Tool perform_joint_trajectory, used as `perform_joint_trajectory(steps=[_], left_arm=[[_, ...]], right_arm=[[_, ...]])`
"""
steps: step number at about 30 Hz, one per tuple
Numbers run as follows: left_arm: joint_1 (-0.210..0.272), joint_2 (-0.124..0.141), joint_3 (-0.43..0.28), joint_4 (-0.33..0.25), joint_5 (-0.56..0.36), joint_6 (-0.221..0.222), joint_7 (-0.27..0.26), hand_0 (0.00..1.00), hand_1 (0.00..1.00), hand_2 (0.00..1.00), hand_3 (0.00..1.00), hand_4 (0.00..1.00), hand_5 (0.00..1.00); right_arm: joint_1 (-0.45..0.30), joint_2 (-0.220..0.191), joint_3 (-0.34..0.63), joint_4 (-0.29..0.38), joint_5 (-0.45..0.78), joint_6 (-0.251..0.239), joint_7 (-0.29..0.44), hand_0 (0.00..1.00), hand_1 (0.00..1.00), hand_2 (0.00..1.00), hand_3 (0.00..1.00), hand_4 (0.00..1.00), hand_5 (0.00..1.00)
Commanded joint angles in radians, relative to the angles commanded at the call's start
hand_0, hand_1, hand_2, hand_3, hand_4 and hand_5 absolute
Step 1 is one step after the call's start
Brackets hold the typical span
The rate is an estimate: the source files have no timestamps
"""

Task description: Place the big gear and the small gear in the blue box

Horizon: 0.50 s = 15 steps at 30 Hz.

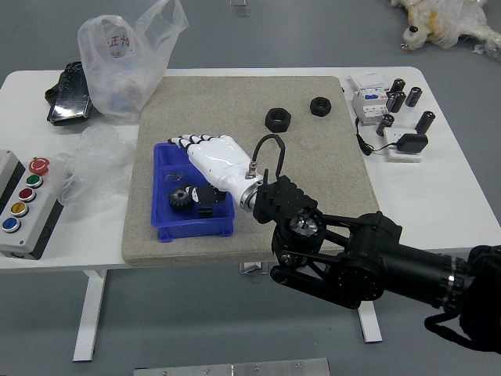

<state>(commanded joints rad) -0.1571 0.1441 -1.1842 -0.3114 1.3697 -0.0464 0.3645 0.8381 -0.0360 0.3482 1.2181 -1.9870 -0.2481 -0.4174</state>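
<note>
We hold our white, black-fingered right hand point(221, 164) spread wide over the blue plastic box point(196, 229), presumably to release the dark, round toothed gear point(181, 197), now inside near our thumb. Which gear it is, we cannot tell.

A dark gear point(180, 198) is in the blue box point(194, 230).

Right hand point(219, 162) hides part of blue box point(196, 229)

Far-right box wall partly behind hand. Gear point(179, 200) below fingers: teeth too blurred to count. Plastic bag point(117, 59), beyond and left of hand, cut off at top. Button box point(39, 210), left of hand, cut off by left edge.
</note>
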Motion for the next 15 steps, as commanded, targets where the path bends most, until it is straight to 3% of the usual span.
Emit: perform_joint_trajectory(steps=[6,7,15], left_arm=[[0.000,-0.001,0.010,0.001,-0.011,0.001,-0.004,0.761,0.598,0.555,0.712,0.734,0.556],[0.000,-0.002,0.011,0.001,-0.012,0.002,-0.004,0.761,0.598,0.556,0.712,0.733,0.556],[0.003,-0.002,0.018,0.002,-0.023,0.005,-0.007,0.761,0.597,0.556,0.712,0.733,0.556]], right_arm=[[-0.010,-0.041,0.096,0.023,-0.001,-0.028,0.021,0.569,0.844,0.931,0.957,0.708,0.230],[-0.014,-0.049,0.116,0.031,0.003,-0.037,0.027,0.529,0.813,0.890,0.910,0.725,0.273],[-0.101,-0.142,0.322,0.103,0.126,-0.117,0.118,0.528,0.797,0.865,0.879,0.709,0.280]])
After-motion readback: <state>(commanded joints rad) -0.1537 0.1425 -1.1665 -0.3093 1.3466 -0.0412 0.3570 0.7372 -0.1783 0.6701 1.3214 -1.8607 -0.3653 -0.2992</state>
